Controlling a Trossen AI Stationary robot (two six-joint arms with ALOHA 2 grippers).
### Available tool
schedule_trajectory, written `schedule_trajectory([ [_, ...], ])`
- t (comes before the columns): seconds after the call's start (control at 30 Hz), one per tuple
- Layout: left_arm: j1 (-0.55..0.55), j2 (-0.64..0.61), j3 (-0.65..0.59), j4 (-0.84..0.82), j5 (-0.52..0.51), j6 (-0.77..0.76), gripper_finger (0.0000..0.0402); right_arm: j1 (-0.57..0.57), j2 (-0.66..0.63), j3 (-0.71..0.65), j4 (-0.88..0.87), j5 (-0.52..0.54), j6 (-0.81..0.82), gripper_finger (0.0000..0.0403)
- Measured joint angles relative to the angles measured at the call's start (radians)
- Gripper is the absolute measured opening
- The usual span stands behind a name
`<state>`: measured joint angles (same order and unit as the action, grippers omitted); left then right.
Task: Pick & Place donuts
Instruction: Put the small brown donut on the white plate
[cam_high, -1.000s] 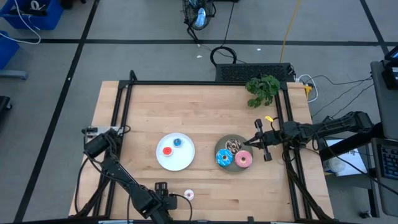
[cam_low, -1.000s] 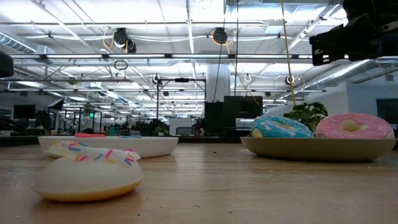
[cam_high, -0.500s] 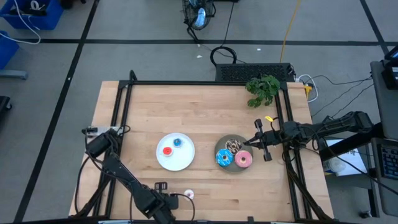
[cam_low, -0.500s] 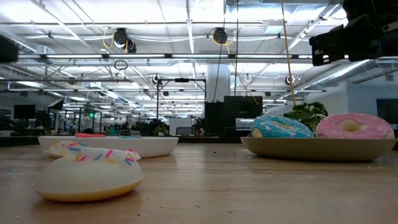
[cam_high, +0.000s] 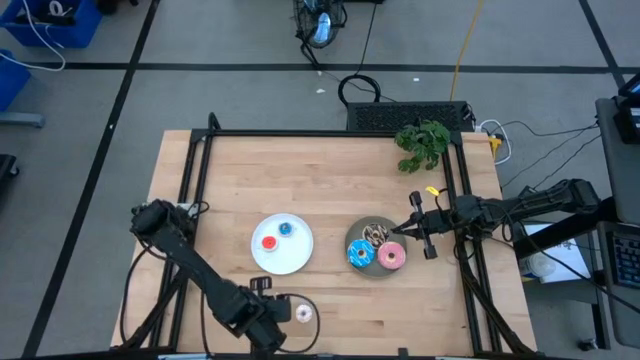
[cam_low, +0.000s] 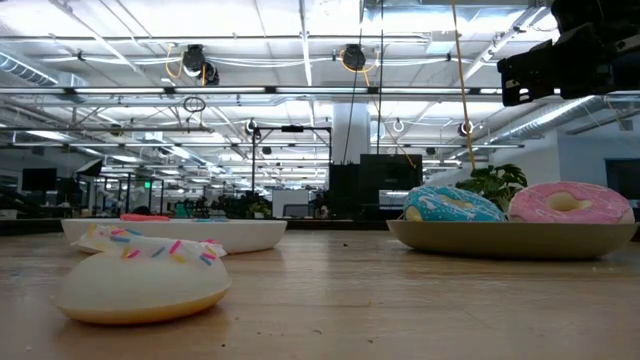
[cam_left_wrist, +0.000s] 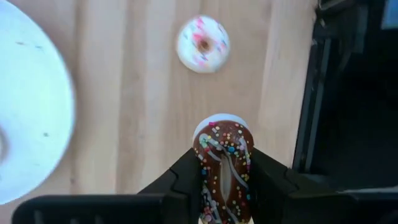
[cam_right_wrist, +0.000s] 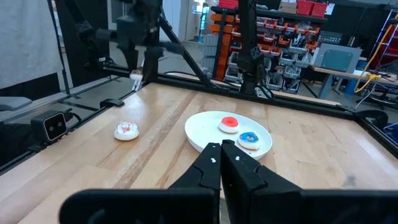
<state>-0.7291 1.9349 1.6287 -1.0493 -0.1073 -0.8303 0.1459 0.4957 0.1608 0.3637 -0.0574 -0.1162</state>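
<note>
The left gripper (cam_left_wrist: 222, 186) pinches the brown mini donut (cam_left_wrist: 222, 167) on edge between its fingers, above the table's near edge. The pale mini donut (cam_high: 303, 313) lies just at 3 o'clock of it. The white plate (cam_high: 281, 262), with the red (cam_high: 268, 243) and blue (cam_high: 286, 229) minis, sits at 12 o'clock. Best to keep the squeeze, lift clear, then lower onto bare plate. The right gripper (cam_right_wrist: 221, 151) waits, fingers together, at 3 o'clock of the grey plate (cam_high: 360, 266).
</note>
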Motion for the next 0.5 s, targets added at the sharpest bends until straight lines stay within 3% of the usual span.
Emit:
schedule_trajectory([
  [0.5, 0.005, -0.023, 0.000, -0.013, -0.042, 0.040, 0.0103, 0.000, 0.000, 0.000, 0.005, 0.003, 0.019, 0.0000],
])
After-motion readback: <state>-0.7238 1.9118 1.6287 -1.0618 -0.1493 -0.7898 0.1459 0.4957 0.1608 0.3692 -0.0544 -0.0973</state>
